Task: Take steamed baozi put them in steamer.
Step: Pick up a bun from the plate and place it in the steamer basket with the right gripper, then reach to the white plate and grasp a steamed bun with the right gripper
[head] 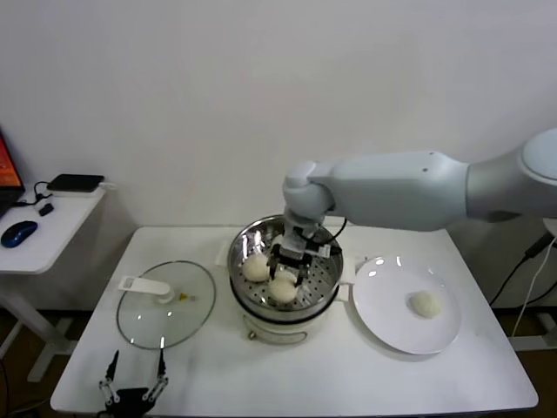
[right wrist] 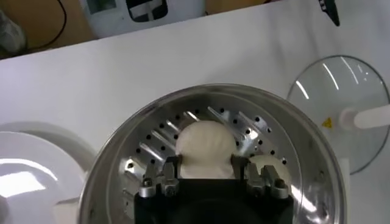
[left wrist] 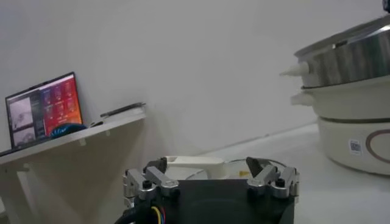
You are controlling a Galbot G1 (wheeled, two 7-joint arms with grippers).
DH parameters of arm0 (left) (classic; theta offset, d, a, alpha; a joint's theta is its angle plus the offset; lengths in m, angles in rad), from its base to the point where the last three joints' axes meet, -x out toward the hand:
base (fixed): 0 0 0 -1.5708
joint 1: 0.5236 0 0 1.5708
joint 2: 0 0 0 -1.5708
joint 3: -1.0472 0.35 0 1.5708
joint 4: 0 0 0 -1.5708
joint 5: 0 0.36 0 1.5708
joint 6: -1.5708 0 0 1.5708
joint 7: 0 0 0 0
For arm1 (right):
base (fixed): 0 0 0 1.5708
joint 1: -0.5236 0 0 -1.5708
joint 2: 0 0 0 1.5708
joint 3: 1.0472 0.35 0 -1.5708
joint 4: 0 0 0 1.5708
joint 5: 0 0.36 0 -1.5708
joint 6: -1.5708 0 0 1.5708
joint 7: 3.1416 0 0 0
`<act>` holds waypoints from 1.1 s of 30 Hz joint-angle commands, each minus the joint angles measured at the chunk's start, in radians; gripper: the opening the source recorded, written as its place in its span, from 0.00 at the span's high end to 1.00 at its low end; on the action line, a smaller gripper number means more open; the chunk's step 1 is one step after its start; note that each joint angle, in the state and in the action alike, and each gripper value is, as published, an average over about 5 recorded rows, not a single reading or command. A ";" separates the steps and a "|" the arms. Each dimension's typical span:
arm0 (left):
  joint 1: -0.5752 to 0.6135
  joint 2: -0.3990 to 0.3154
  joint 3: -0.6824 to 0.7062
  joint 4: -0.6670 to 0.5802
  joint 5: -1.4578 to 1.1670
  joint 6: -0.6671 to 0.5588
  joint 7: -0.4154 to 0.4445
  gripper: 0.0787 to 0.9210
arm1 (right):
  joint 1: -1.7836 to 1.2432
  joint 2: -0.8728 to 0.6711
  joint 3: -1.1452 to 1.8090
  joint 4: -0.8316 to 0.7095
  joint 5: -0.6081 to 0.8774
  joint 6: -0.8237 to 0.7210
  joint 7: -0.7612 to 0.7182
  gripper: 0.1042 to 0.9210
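The steamer (head: 240, 247) stands mid-table, a shiny perforated basket on a cream pot base. My right gripper (head: 285, 279) reaches down into it and is shut on a steamed baozi (right wrist: 205, 145), its fingers pressing the bun's sides just above the holed floor (right wrist: 152, 149). Beside it, a second baozi (head: 256, 268) rests in the basket, partly hidden behind a finger in the right wrist view (right wrist: 269, 168). Another baozi (head: 424, 303) lies on the white plate (head: 383, 322) to the right of the steamer. My left gripper (head: 137, 366) waits open at the table's front left edge.
A glass lid (head: 165, 305) with a white handle (left wrist: 195, 163) lies flat left of the steamer (left wrist: 353, 55), just ahead of the left gripper (left wrist: 207, 163). A side desk (head: 52, 231) with a mouse and a laptop (left wrist: 46, 109) stands further left.
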 commanded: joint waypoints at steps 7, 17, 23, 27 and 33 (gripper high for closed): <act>0.000 -0.049 -0.001 0.000 0.000 0.001 0.001 0.12 | -0.056 0.034 0.026 -0.083 -0.008 0.031 0.000 0.33; 0.010 -0.049 -0.001 -0.009 0.005 0.000 0.001 0.12 | 0.249 -0.096 -0.229 -0.145 0.516 -0.075 -0.234 0.12; 0.010 -0.049 0.004 -0.007 0.011 -0.001 0.003 0.12 | 0.364 -0.238 -0.392 -0.115 0.655 -0.267 -0.199 0.12; 0.010 -0.049 0.006 -0.001 0.013 -0.002 0.002 0.12 | 0.341 -0.322 -0.449 -0.120 0.566 -0.330 -0.152 0.12; 0.006 -0.049 0.009 0.003 0.011 0.002 0.001 0.12 | 0.214 -0.439 -0.421 -0.135 0.371 -0.415 -0.053 0.12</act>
